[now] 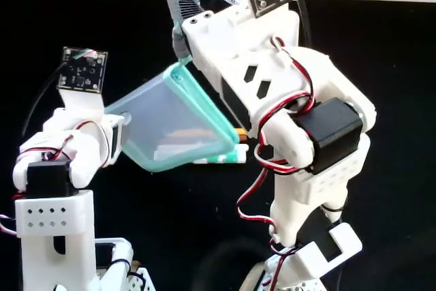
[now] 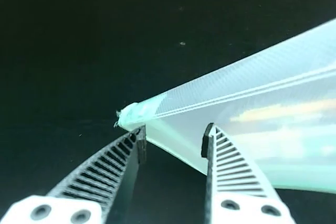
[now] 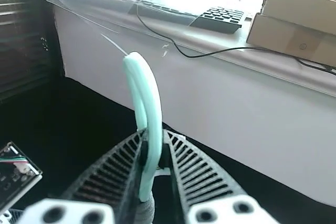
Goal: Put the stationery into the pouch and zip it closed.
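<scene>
My left end effector (image 2: 173, 135) is spread, with a seamed corner of the translucent teal mesh pouch (image 1: 170, 117) lying between its fingers. I can't be sure either finger actually touches the fabric. The pouch hangs tilted in the air between the two arms, over the black worktop (image 1: 395, 66). I judge it light, soft and floppy, so a seamed edge or corner is the better place to grip than the slick panel. Pale pens (image 1: 221, 158) show at its lower edge. My right end effector (image 3: 153, 145) is pinched on the pouch's teal loop strap (image 3: 142, 87).
</scene>
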Controlling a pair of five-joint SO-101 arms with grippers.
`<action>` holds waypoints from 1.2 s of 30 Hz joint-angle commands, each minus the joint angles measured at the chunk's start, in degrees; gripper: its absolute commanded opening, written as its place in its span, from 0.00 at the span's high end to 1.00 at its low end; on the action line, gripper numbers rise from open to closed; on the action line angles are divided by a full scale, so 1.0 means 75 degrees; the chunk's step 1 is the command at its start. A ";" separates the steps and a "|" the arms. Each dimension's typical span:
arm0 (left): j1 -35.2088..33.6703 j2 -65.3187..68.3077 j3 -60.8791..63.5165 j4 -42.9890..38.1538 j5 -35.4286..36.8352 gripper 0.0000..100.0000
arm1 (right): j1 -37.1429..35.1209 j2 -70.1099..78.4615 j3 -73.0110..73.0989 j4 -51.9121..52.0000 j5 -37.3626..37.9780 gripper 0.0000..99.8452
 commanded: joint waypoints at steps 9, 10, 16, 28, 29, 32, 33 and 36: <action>-0.0100 -0.0041 -0.0440 -0.0070 -0.0012 0.80 | -0.0100 -0.0826 -0.1366 0.0088 -0.0035 0.99; -0.0100 -0.0041 -0.0545 -0.0070 -0.0012 0.80 | -0.0111 -0.0873 -0.1366 0.0088 -0.0035 0.99; -0.0111 -0.0041 -0.1483 0.0445 -0.0012 0.80 | -0.0733 -0.0908 -0.1354 0.0100 -0.0035 0.99; -0.0111 -0.0041 -0.1565 0.0645 -0.0023 0.80 | -0.0815 -0.0908 -0.0064 0.0744 -0.0082 0.99; -0.0111 -0.0041 -0.1565 0.0645 -0.0023 0.80 | -0.0815 -0.0897 -0.0064 0.0815 -0.0082 0.99; -0.0111 -0.0041 -0.1565 0.0645 -0.0023 0.80 | -0.0815 -0.0897 -0.0053 0.1014 -0.0246 0.99; -0.0123 -0.0041 -0.1565 0.0645 -0.0023 0.80 | -0.0815 -0.0897 -0.0053 0.1026 -0.0434 0.99; -0.0428 -0.0041 -0.1565 0.0633 -0.0023 0.80 | -0.0815 -0.0885 -0.0053 0.1248 -0.0703 0.99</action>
